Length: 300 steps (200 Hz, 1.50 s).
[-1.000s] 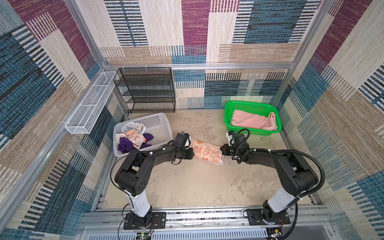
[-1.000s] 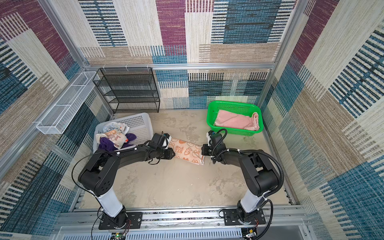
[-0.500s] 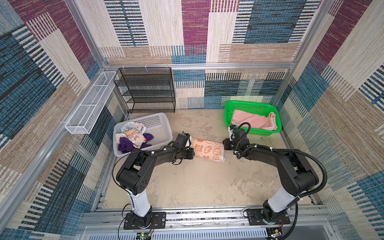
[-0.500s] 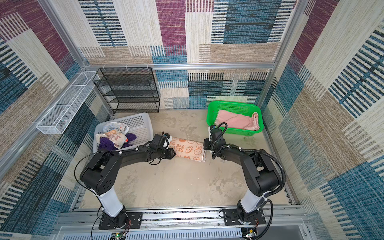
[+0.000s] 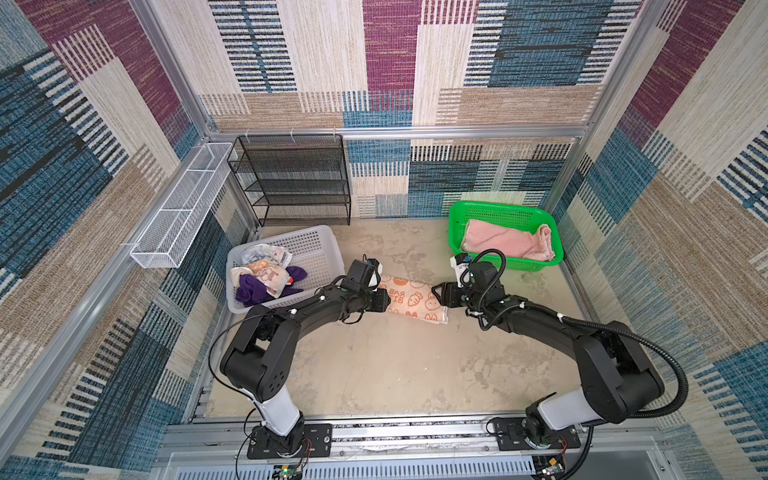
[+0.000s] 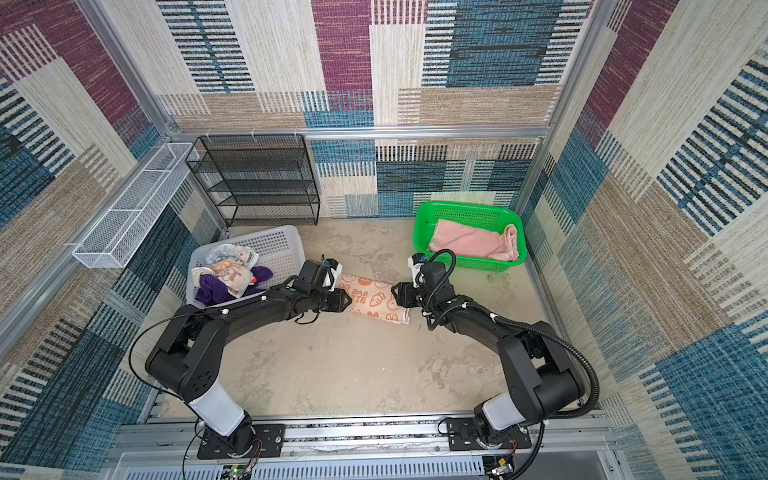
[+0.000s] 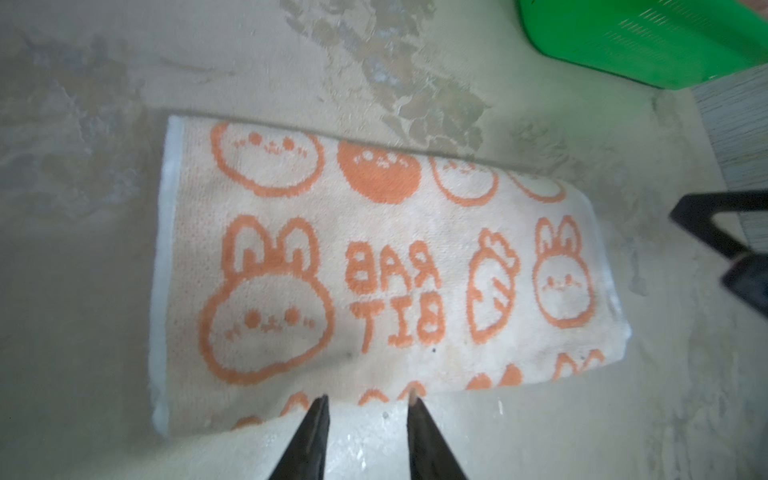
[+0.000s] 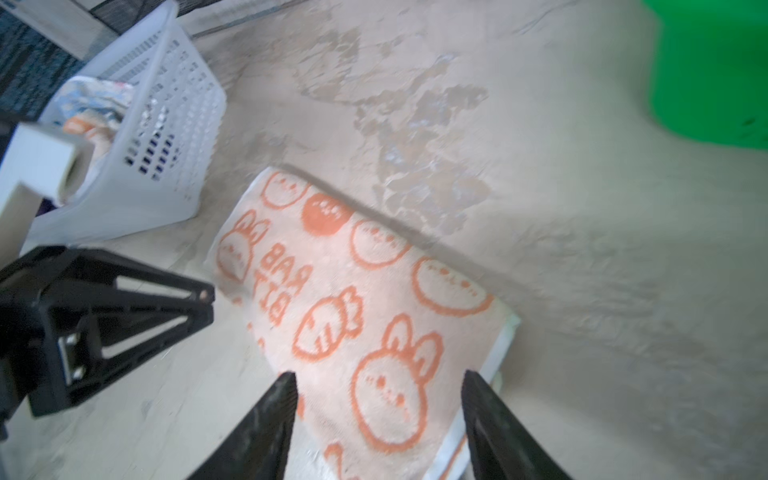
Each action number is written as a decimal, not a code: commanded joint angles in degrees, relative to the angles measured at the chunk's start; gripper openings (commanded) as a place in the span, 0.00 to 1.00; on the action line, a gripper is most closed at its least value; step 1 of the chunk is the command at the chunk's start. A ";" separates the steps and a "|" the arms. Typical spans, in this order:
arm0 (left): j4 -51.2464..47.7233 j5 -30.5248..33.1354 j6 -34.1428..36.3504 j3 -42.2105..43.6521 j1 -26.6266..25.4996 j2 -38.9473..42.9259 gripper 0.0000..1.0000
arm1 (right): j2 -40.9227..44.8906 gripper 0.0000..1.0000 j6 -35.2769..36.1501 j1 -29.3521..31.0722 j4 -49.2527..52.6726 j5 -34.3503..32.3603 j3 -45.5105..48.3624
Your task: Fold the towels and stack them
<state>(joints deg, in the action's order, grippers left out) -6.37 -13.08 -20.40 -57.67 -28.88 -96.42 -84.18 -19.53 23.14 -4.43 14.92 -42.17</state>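
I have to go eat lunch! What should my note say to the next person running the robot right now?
Left end effector: open, tips at the orange towel's edge, holding nothing.
Right end effector: open, jaws either side of that towel's other end.
Done: orange towel lies folded on the table; pink towel is in the green basket.
To do: probably stack the orange towel on the pink one, then fold the purple towel and pale towel, both heaped in the white basket.
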 commanded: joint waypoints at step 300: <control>10.12 -6.01 -1.08 3.07 -0.03 -3.06 0.71 | -18.42 0.00 3.10 -0.76 4.07 -0.17 -15.98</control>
<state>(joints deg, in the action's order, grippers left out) 2.26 -15.40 -20.47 -55.05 -28.99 -102.28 -102.96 -25.52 22.39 -9.80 20.56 -52.47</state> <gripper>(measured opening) 0.677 0.078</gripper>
